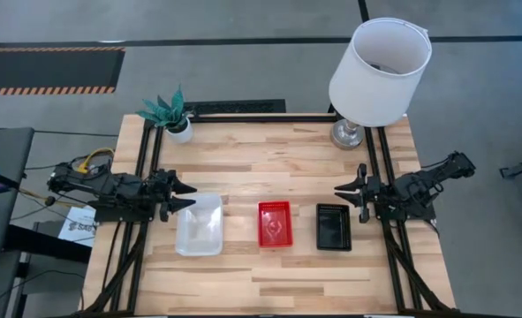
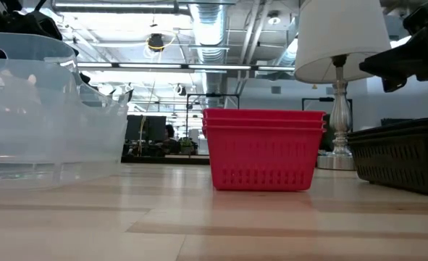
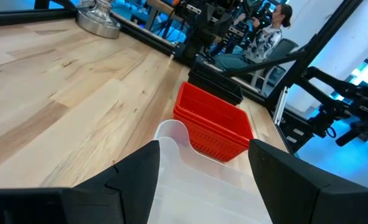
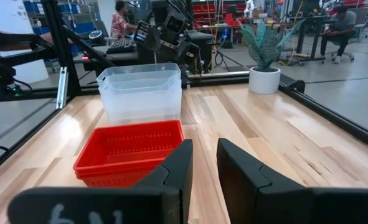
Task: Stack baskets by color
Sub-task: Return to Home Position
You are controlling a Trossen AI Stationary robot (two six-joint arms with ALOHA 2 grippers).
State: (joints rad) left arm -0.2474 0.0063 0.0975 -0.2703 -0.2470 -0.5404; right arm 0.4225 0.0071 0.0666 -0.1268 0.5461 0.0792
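Observation:
Three stacks of baskets stand in a row on the wooden table [image 1: 269,163], each resting on its bottom. The clear baskets [image 1: 199,223] are at the left, the red mesh baskets [image 1: 274,223] in the middle and the black mesh baskets [image 1: 333,226] at the right. My left gripper [image 1: 185,196] hovers open, pointing toward the table's right, just above the far left corner of the clear stack [image 3: 190,186]. At the table's right edge my right gripper [image 1: 344,193] hovers beyond the black stack. Its fingers [image 4: 205,149] stand a narrow gap apart with nothing between them.
A white lamp [image 1: 380,71] stands at the far right corner. A small green potted plant [image 1: 174,113] stands at the far left corner. Dark frame rails [image 1: 389,177] run along both sides. People sit in the room beyond the table [image 4: 118,22].

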